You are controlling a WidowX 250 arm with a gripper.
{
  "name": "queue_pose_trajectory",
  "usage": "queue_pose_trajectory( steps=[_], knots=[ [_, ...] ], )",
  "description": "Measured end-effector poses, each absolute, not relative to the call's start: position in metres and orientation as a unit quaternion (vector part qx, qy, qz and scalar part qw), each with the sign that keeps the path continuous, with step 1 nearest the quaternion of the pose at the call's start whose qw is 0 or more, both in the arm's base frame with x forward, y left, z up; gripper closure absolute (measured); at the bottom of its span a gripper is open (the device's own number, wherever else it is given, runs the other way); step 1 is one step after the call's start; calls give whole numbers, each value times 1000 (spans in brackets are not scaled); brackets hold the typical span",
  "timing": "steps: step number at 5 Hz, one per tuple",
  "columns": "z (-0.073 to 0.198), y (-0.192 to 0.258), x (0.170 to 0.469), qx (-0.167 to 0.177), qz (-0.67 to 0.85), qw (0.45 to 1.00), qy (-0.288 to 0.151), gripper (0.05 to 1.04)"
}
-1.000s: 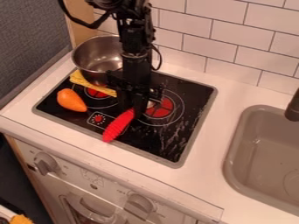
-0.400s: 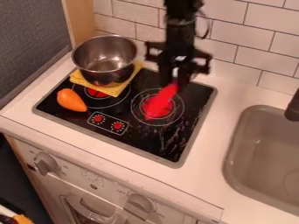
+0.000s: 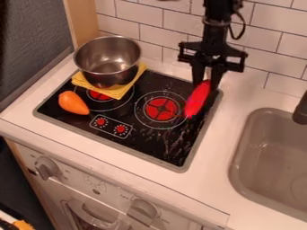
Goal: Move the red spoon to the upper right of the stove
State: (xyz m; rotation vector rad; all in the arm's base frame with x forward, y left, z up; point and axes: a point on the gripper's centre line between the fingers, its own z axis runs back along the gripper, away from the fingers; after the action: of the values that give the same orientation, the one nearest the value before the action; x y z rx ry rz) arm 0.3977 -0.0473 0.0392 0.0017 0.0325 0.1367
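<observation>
The red spoon is at the stove's upper right corner, its free end slanting down toward the lower left; whether that end touches the glass I cannot tell. The gripper has its fingers nearly together, pinching the spoon's upper end. To set it down well, keep it inside the stove's right edge, lower gently until it lies supported, then part the fingers and lift straight up, well away from the pot.

Open room lies between the claw and the obstructing pot
</observation>
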Motion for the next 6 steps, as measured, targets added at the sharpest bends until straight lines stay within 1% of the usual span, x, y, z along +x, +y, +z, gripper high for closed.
queue_pose_trajectory(
  steps=[1,2,3,4,5,6],
  knots=[
    [26,-34,403,2,97,995,25,768],
    [14,-24,402,1,108,994,36,692],
    [14,-25,404,0,97,995,31,396],
    [13,-27,400,2,85,996,30,123],
    [39,-29,394,0,63,998,-8,81],
    [59,-31,385,-12,52,998,-39,82]
  ],
)
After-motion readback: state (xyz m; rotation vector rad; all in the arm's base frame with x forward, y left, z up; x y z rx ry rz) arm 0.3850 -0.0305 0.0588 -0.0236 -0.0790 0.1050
